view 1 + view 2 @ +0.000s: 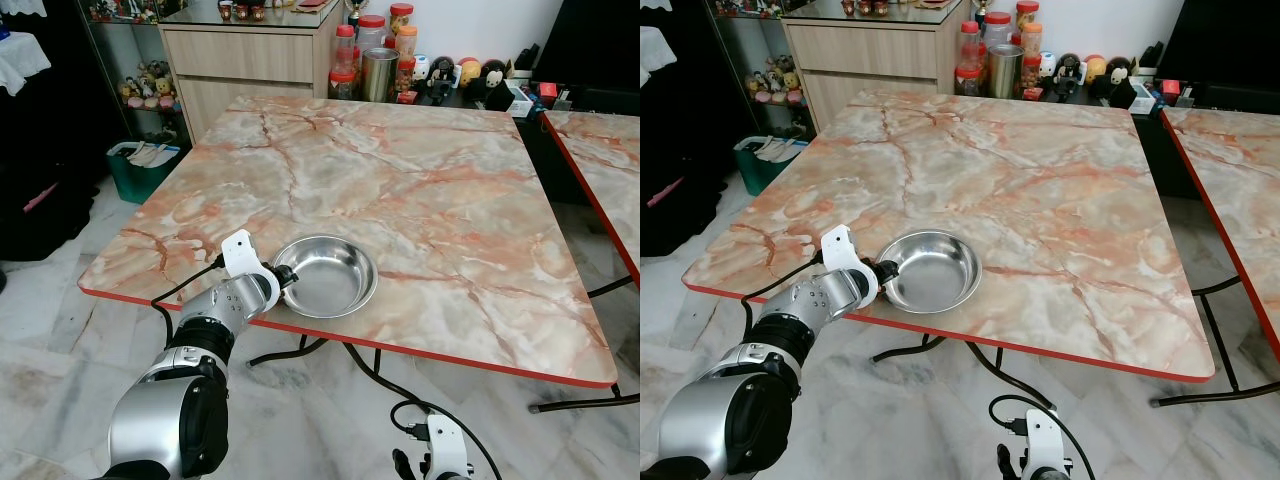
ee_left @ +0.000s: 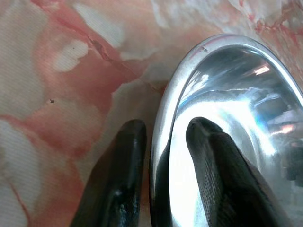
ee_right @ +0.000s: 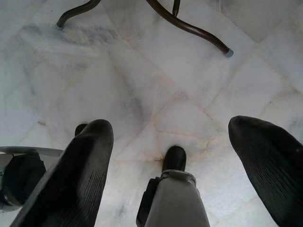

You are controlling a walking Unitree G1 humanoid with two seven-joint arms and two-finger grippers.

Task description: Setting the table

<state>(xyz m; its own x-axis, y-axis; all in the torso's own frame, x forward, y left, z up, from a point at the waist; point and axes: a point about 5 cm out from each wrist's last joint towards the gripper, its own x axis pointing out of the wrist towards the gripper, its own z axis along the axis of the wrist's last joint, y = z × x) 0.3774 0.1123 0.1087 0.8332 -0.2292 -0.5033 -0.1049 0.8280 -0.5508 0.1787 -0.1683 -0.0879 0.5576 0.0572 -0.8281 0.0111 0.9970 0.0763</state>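
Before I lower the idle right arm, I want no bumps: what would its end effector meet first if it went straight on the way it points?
The right end effector points down at the marble floor. It would likely meet bare floor tile first; depth is unclear.

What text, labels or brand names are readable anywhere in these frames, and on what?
No text is readable.
Jars with red and orange lids behind the table: labels too small and blurred.
Boxes beside the toy figures: print too small.
Steel bowl, held at its rim by the left gripper: no marking visible.
Right gripper, hanging over the floor: no marking visible.
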